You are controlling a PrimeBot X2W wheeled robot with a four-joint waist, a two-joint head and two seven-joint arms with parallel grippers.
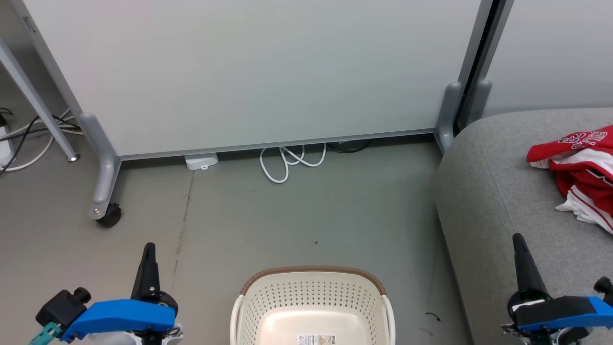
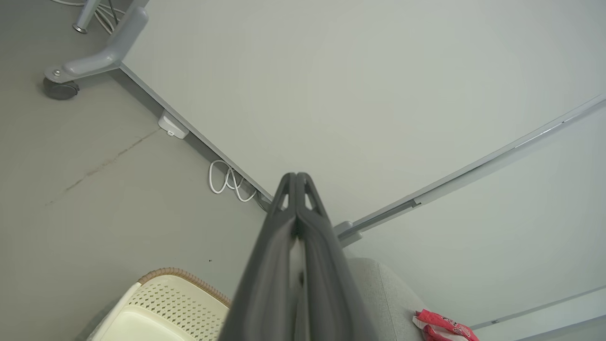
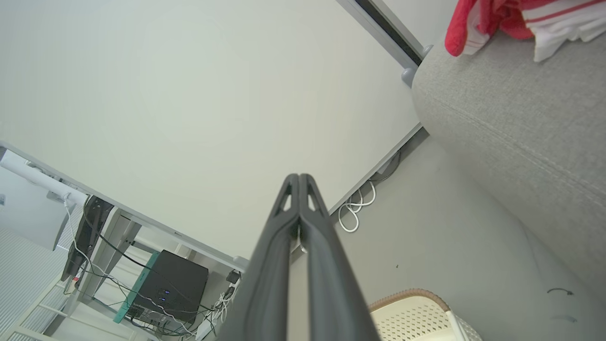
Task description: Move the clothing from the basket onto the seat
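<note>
Your left gripper sits at 7 o'clock in the head view, its two dark fingers pressed together with nothing between them, pointing toward 12 above the grey floor. Your right gripper sits at 5 o'clock, its fingers likewise pressed flat against each other and holding nothing, over the near edge of the seat. Between the two, at 6 o'clock, stands the basket on the floor; you can see its pale bottom and a small label through the open top. The seat fills the side from 3 to 5 o'clock, well apart from the basket. The clothing lies crumpled on the seat at 3 o'clock, red with white trim and lettering, partly cut off by the picture's edge. Farther out, from 10 to 2 o'clock, a pale partition panel stands on grey feet, one with a black caster at 9 o'clock. A coiled white cable lies on the floor at 12 o'clock, just under the panel's lower edge.
</note>
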